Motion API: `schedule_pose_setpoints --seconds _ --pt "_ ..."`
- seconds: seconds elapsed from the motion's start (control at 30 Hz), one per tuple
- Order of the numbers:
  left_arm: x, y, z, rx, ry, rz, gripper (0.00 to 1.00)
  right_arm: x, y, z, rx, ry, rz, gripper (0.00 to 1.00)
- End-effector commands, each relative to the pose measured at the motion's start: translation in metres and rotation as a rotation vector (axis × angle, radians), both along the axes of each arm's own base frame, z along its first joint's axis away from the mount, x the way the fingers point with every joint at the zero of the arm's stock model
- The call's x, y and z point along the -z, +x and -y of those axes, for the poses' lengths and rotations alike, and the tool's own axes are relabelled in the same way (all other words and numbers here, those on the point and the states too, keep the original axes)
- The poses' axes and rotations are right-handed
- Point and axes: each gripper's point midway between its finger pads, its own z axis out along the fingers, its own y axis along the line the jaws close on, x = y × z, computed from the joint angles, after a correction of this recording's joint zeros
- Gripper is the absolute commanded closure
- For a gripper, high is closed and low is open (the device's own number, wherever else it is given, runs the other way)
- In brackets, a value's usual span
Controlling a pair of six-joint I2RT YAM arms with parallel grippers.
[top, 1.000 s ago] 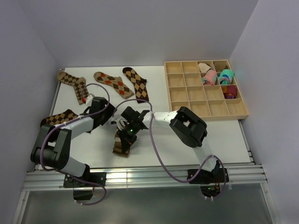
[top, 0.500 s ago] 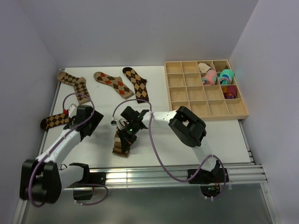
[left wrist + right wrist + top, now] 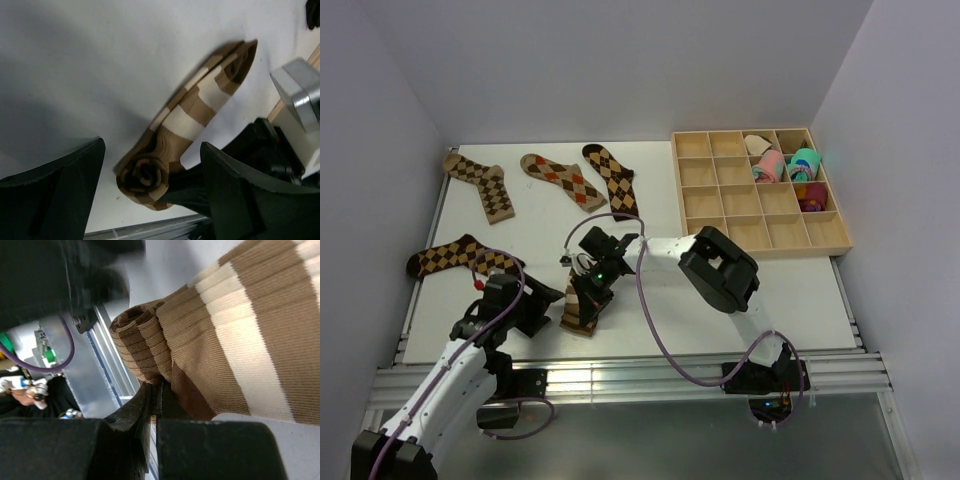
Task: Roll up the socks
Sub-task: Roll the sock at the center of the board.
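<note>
Sock [image 3: 582,310]: striped, at the near desk [image 3: 800,290] edge, its near end partly rolled.
Right claw [image 3: 156,391]: pinched on the sock beside the roll, so it cannot unwind.
Left claw [image 3: 151,150]: wide, facing the roll, likely to take over.

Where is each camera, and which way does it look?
Top external: high behind the left arm and right arm, looking down on the white table.
Left wrist: looks past the open left gripper at a brown-and-cream striped knit sock.
Right wrist: close on the right gripper, shut on that sock.
Shared: both wrist views show its rolled end.
</note>
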Motion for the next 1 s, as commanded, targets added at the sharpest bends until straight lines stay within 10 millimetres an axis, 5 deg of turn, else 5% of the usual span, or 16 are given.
schedule_pose_setpoints --seconds 0.0,0.4,0.53,0.8,0.97 --pt "0.005 -0.014 0.020 0.037 -0.078 -0.047 0.17 0.068 0.026 0.021 0.096 -0.202 0.114 1.00" --pt "0.031 -0.023 0.038 0.083 -0.130 -0.090 0.46 0.074 0.046 0.020 0.184 -0.230 0.106 1.00" --pt "0.024 -0.001 0.046 0.114 -0.108 -0.058 0.63 0.074 0.055 0.028 0.244 -0.243 0.114 1.00" --pt "0.003 0.075 0.071 0.229 -0.011 0.043 0.66 0.081 0.082 0.059 0.428 -0.279 0.094 1.00" --pt "-0.008 0.097 0.076 0.256 0.033 0.066 0.59 0.080 0.099 0.067 0.517 -0.290 0.097 1.00"
